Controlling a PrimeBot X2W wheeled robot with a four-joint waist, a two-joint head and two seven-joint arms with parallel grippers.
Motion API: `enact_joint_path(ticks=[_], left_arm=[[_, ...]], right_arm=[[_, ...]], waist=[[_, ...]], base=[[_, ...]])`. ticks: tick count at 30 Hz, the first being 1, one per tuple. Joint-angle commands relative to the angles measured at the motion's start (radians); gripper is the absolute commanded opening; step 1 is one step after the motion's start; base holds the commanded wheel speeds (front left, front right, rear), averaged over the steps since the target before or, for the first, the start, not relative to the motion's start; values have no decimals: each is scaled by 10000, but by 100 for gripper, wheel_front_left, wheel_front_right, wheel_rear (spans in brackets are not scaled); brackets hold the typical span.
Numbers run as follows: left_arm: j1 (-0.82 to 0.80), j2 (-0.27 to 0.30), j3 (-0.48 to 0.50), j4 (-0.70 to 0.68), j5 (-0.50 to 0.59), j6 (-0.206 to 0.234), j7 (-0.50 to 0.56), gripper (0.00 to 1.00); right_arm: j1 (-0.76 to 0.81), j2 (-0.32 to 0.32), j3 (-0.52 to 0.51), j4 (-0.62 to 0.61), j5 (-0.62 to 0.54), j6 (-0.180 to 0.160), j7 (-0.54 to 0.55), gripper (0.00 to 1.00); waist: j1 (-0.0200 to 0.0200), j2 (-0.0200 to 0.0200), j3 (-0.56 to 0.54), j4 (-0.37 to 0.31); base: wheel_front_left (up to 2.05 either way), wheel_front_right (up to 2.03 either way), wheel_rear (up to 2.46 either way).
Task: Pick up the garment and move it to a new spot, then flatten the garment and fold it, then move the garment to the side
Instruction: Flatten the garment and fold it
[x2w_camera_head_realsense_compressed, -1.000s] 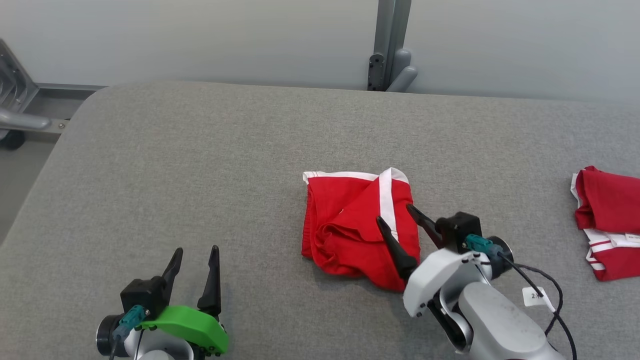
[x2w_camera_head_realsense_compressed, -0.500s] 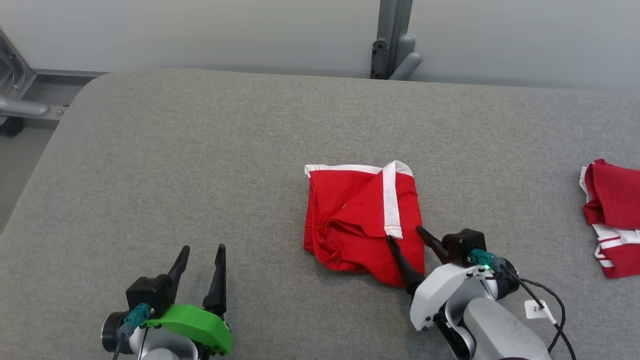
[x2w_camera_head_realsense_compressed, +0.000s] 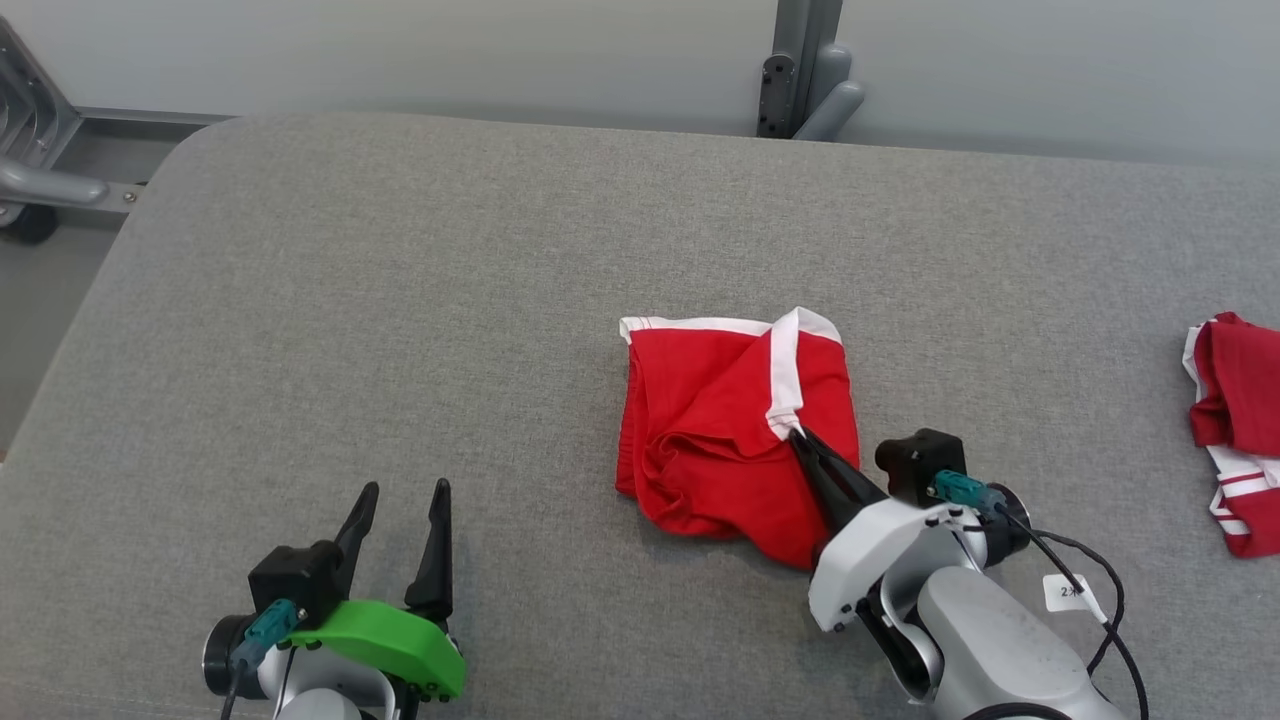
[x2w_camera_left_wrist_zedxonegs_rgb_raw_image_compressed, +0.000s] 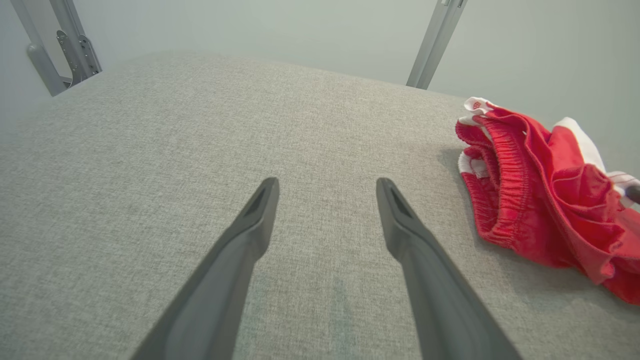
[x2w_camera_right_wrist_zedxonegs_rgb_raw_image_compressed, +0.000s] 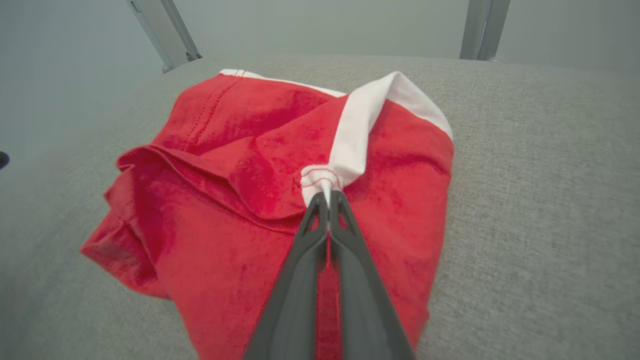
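The right hand (x2w_camera_right_wrist_zedxonegs_rgb_raw_image_compressed: 328, 197) pinches the white-trimmed hem of the red garment (x2w_camera_head_realsense_compressed: 720, 430), likely to lift it; the left hand (x2w_camera_head_realsense_compressed: 400, 520) waits wide over the bench (x2w_camera_head_realsense_compressed: 400, 300).

The only writing I can pick out is on a small white tag (x2w_camera_head_realsense_compressed: 1072, 592) hanging from the black cable (x2w_camera_head_realsense_compressed: 1045, 535) at the lower right of the head view. It starts with a 2, and the mark after it is too small to read. At the upper right of the left wrist view, the white trim (x2w_camera_left_wrist_zedxonegs_rgb_raw_image_compressed: 476, 105) on the red garment (x2w_camera_left_wrist_zedxonegs_rgb_raw_image_compressed: 540, 200) carries red marks I cannot make out.
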Motion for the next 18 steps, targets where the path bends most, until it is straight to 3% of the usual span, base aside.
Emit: enact_joint_path(ticks=[1,7,14,17,18], left_arm=[[-168,33,11,-43,-49,-29,-21,100],[-285,33,-243,-45,-136,-31,-21,100],[-501,36,-767,19,-305,-29,-21,100],[-569,31,-939,60,-330,-20,-21,100],[-577,33,-968,54,-352,-5,-22,100]], right_arm=[[-94,-20,11,-149,-40,-3,1,0],[-427,-41,211,-797,111,-3,1,0],[-1645,-112,643,-163,-112,-3,1,3],[-2169,-71,664,288,-125,-3,1,100],[-2329,-49,619,320,-82,-3,1,100]], waist=[[0,0,8,-2],[0,0,22,225],[0,0,83,1036],[0,0,104,1376],[0,0,111,1454]], base=[[0,0,0],[0,0,0],[0,0,0],[0,0,0],[0,0,0]])
